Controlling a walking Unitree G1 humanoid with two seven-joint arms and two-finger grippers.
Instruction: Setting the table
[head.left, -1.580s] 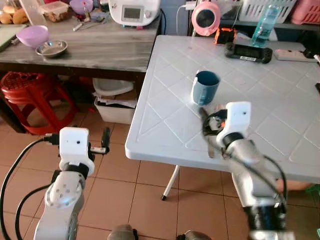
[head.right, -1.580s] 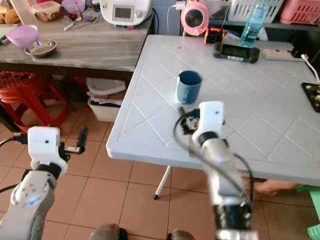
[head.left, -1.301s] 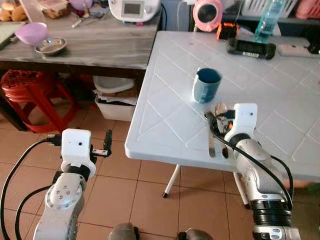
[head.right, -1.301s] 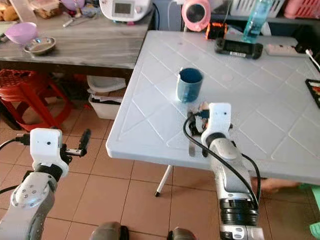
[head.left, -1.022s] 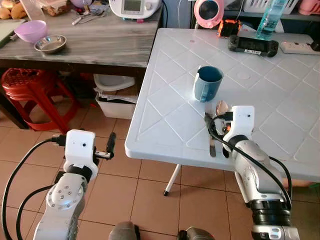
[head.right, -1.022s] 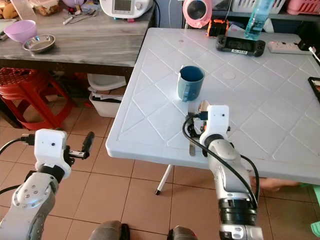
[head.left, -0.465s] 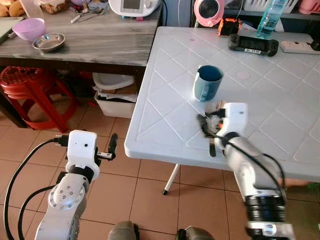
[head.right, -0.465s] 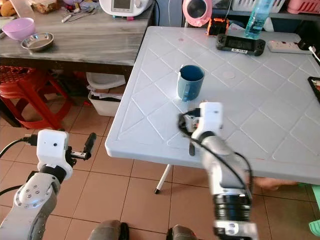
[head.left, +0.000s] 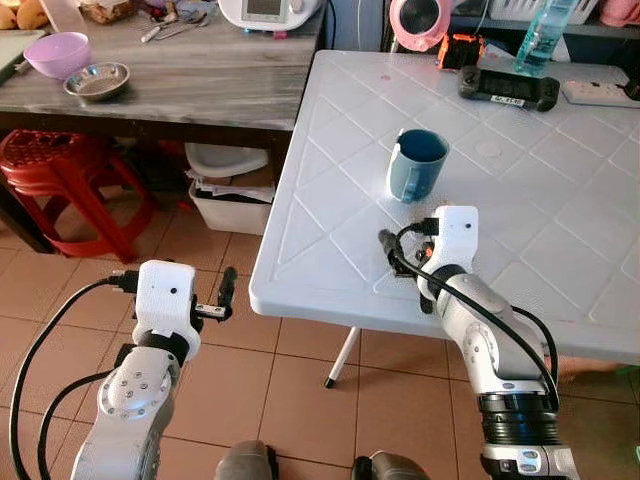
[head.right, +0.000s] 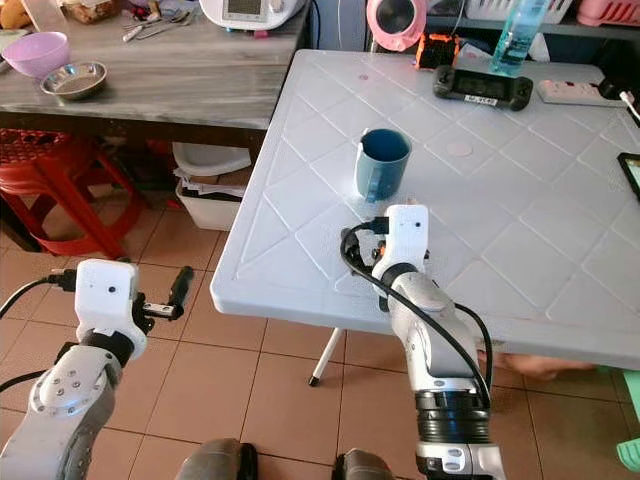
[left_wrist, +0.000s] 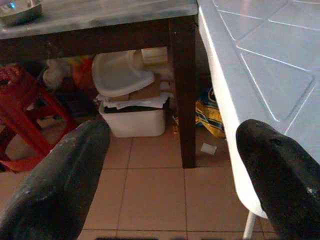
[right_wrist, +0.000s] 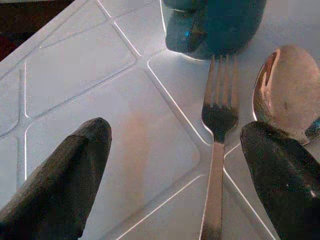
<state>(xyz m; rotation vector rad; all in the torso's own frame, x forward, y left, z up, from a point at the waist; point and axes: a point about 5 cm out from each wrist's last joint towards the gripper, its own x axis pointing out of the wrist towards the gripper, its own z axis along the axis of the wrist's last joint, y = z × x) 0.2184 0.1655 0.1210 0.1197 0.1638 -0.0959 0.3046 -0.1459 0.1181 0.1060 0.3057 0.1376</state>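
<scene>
A blue mug (head.left: 417, 165) stands on the white plastic table (head.left: 330, 215) near its front left corner. Just in front of the mug, a fork (right_wrist: 217, 145) and a spoon (right_wrist: 284, 92) lie side by side on the tabletop. My right gripper (head.left: 404, 268) hovers low over them, open. In the right wrist view the fork lies between the two fingers, nearer one of them, and the spoon sits by that same finger (right_wrist: 285, 175). My left gripper (head.left: 225, 292) hangs open beside the table's left edge, holding nothing.
A wooden side table (head.left: 200, 90) to the left carries a purple bowl (head.left: 55, 52) and a steel bowl (head.left: 95, 80). A red stool (head.left: 50, 175) and a plastic tub (left_wrist: 132, 117) sit beneath it. A handheld console (head.left: 508, 87) and a bottle (head.left: 530, 45) stand at the white table's far side.
My right gripper has shifted a little to the left over the cutlery, and its wrist now covers the spoon in the eye views. The left arm has barely moved.
</scene>
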